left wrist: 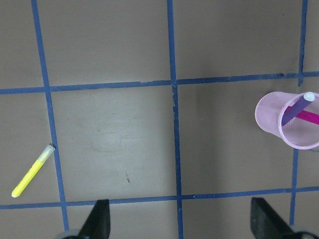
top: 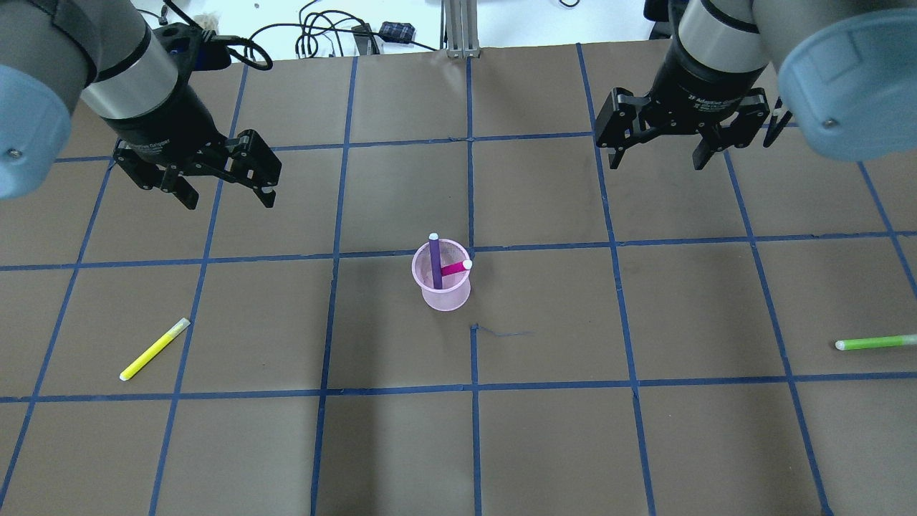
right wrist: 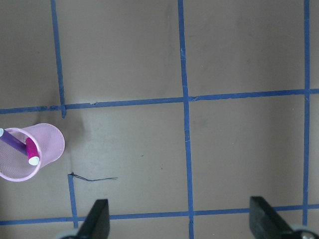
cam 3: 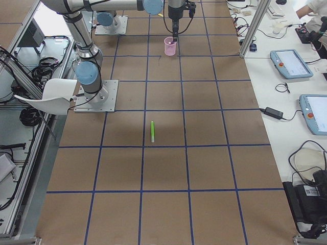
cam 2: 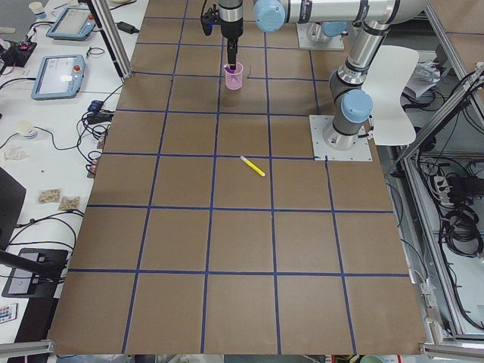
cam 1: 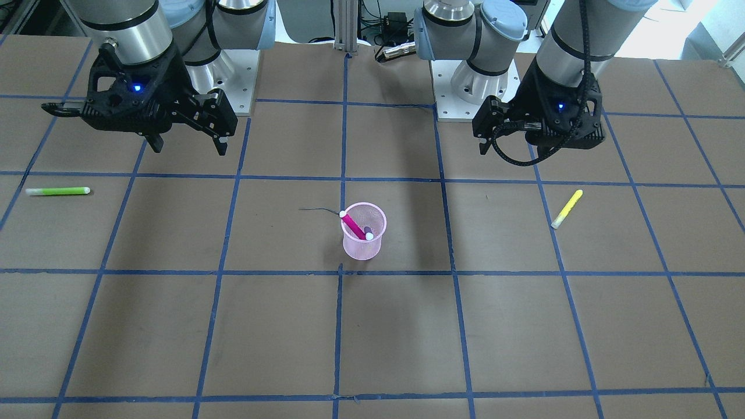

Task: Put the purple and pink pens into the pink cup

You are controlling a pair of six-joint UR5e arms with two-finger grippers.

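Note:
The pink mesh cup (top: 442, 287) stands upright near the table's middle. It also shows in the front view (cam 1: 362, 244) and in both wrist views (left wrist: 279, 124) (right wrist: 47, 144). A purple pen (top: 435, 261) and a pink pen (top: 453, 269) stand tilted inside it, white tips up. My left gripper (top: 229, 201) is open and empty, hovering well behind and to the left of the cup. My right gripper (top: 655, 163) is open and empty, hovering behind and to the right of it. In the front view the left gripper (cam 1: 509, 145) is on the right and the right gripper (cam 1: 189, 148) on the left.
A yellow pen (top: 154, 349) lies on the table at front left, below my left gripper. A green pen (top: 874, 342) lies near the right edge. The brown table top carries a blue tape grid (top: 471, 193). The arm bases (cam 1: 474, 87) stand at the back.

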